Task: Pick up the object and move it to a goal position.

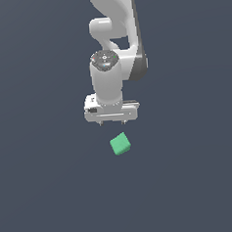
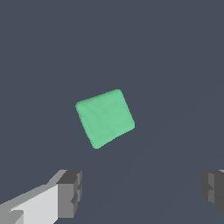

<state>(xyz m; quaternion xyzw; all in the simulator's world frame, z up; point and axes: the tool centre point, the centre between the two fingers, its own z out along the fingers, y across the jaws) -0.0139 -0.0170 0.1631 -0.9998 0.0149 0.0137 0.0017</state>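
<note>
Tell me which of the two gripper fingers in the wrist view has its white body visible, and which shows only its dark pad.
The finger nearer the green cube shows a white body behind its grey pad; the other finger, at the frame edge, shows only its dark pad.

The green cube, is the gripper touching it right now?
Apart. In the wrist view the green cube lies clear of both fingertips, bare floor between; the gripper is open.

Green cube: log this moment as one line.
phase: approach | end effector: open, above cube, no contact | green cube: on floor, rotated to fingers
</note>
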